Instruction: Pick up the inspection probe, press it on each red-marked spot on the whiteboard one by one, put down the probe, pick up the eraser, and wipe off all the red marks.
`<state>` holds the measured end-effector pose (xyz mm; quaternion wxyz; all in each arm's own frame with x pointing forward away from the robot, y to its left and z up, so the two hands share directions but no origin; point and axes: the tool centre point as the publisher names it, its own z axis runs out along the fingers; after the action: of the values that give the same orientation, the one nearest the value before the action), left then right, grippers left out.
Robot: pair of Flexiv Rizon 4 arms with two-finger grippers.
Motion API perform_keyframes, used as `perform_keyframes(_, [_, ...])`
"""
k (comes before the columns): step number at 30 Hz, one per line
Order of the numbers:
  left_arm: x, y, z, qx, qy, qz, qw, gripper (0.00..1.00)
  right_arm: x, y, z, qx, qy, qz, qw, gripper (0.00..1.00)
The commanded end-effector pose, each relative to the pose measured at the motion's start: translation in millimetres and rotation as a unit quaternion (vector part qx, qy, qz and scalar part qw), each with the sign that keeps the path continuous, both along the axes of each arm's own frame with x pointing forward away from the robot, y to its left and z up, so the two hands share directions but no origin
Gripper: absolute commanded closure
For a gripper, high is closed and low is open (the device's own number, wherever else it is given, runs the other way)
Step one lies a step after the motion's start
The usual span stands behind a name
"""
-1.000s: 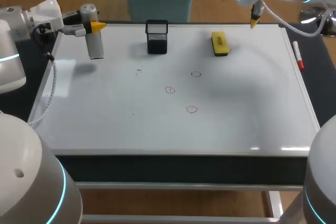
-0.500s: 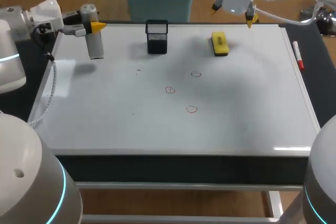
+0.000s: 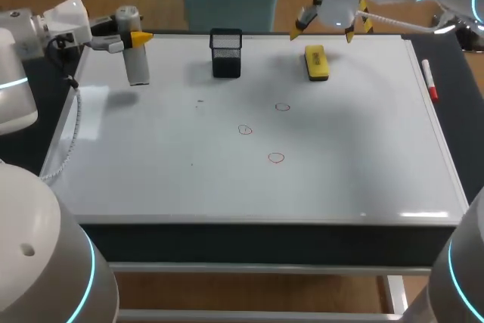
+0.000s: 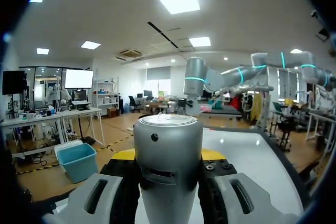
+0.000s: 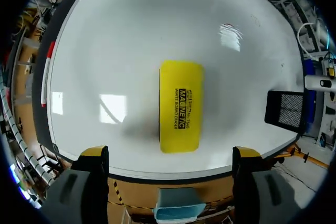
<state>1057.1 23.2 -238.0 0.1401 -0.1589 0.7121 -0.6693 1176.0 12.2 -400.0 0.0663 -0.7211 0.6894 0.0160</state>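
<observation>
Silver cylindrical inspection probe (image 3: 136,62) stood upright over the far left corner of the white whiteboard (image 3: 227,187), clamped from both sides by the left gripper (image 3: 134,38). Three small red circle marks (image 3: 276,158) lay unwiped near the board's middle. The right gripper (image 3: 325,29) hung spread wide and empty above the yellow block eraser (image 3: 316,63), which lay flat near the far edge, not far from a black mesh pen cup (image 3: 226,53). The eraser's top face bore black lettering.
</observation>
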Motion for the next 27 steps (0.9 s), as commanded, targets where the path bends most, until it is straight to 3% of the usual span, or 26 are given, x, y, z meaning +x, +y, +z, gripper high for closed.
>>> perform_keyframes(1, [-0.2, -0.9, 0.3, 0.000, -0.001, 0.002, 1.000, 1.00, -14.3, -3.4, -2.6, 0.015, -0.006, 0.011, 1.000, 0.00])
perform_keyframes(13, [-0.2, -0.9, 0.3, 0.000, -0.001, 0.002, 1.000, 1.00, -46.3, 12.9, -6.4, -0.020, -0.010, 0.020, 1.000, 0.00])
perform_keyframes(27, [-0.2, -0.9, 0.3, 0.000, -0.001, 0.002, 1.000, 1.00, -47.6, 12.8, -18.8, -0.026, 0.000, 0.029, 0.999, 0.00])
